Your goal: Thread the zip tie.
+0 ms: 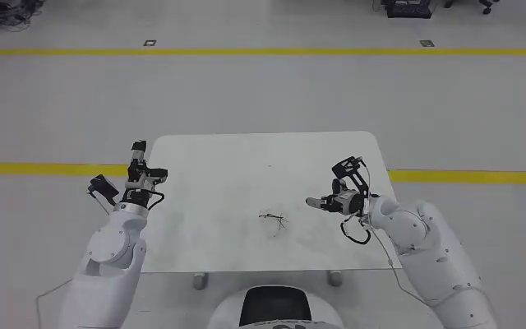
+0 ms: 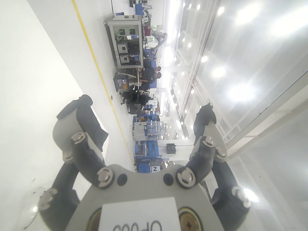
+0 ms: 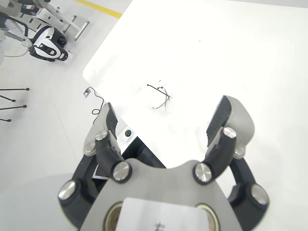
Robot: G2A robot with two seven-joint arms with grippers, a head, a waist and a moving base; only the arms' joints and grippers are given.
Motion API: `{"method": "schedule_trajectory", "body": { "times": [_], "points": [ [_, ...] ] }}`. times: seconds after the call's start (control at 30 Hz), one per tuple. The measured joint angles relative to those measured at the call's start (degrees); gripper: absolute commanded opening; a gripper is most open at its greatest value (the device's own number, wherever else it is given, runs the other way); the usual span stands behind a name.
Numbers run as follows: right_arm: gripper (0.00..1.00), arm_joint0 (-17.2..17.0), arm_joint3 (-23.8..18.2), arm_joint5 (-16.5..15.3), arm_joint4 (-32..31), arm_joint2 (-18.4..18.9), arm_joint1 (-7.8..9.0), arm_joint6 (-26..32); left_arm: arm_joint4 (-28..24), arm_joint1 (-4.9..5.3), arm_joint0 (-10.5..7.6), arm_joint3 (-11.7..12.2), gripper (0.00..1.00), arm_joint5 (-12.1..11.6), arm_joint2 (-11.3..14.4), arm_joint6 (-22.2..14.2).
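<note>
My right end effector (image 3: pixel 167 108) is silver-grey metal with black links, and its pads (image 3: pixel 217 118) are black with fine ribbing. My left end effector (image 2: pixel 144 105) shows the same grey and black. The zip ties (image 3: pixel 161 96) are black against the plain white counter (image 3: pixel 216 37). The floor (image 1: pixel 263 90) is pale grey, crossed by yellow lines (image 1: pixel 263 52).

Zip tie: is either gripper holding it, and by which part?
Nothing is held. The left gripper and right gripper are both open and empty; the zip tie lies loose on the table, apart from both.
</note>
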Motion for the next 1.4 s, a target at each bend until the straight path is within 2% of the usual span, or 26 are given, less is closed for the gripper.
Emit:
{"method": "schedule_trajectory", "body": {
  "times": [0.13, 0.23, 0.43, 0.6, 0.63, 1.07, 1.2, 1.4],
  "points": [
    [1.00, 0.08, -0.10, -0.09, -0.09, -0.10, 0.04, 0.08, 0.00, 0.00, 0.00, 0.00, 1.00, 0.00, 0.00, 0.00],
    [1.00, 1.71, -1.36, -2.95, -3.78, -2.64, 0.46, 2.57, 0.00, 0.00, 0.00, 0.00, 1.00, 0.00, 0.00, 0.00],
    [1.00, 8.70, 0.57, -3.51, -8.66, -12.36, 1.62, 6.19, 0.00, 0.00, 0.00, 0.00, 1.00, 0.00, 0.00, 0.00],
    [1.00, 14.82, 3.76, -3.51, -9.21, -21.37, 2.40, 7.96, 0.00, 0.00, 0.00, 0.00, 1.00, 0.00, 0.00, 0.00],
    [1.00, 15.33, 3.96, -3.51, -9.08, -22.20, 2.48, 8.04, 0.00, 0.00, 0.00, 0.00, 1.00, 0.00, 0.00, 0.00],
    [1.00, 15.47, 3.55, -3.51, -9.69, -22.49, 2.47, 7.57, 0.00, 0.00, 0.00, 0.00, 1.00, 0.00, 0.00, 0.00],
    [1.00, 17.94, 3.87, -3.51, -12.45, -27.07, 2.41, 5.56, 0.00, 0.00, 0.00, 0.00, 1.00, 0.00, 0.00, 0.00],
    [1.00, 24.23, 7.82, -3.51, -11.85, -35.29, 1.66, 3.77, 0.00, 0.00, 0.00, 0.00, 1.00, 0.00, 0.00, 0.00]
  ]
}}
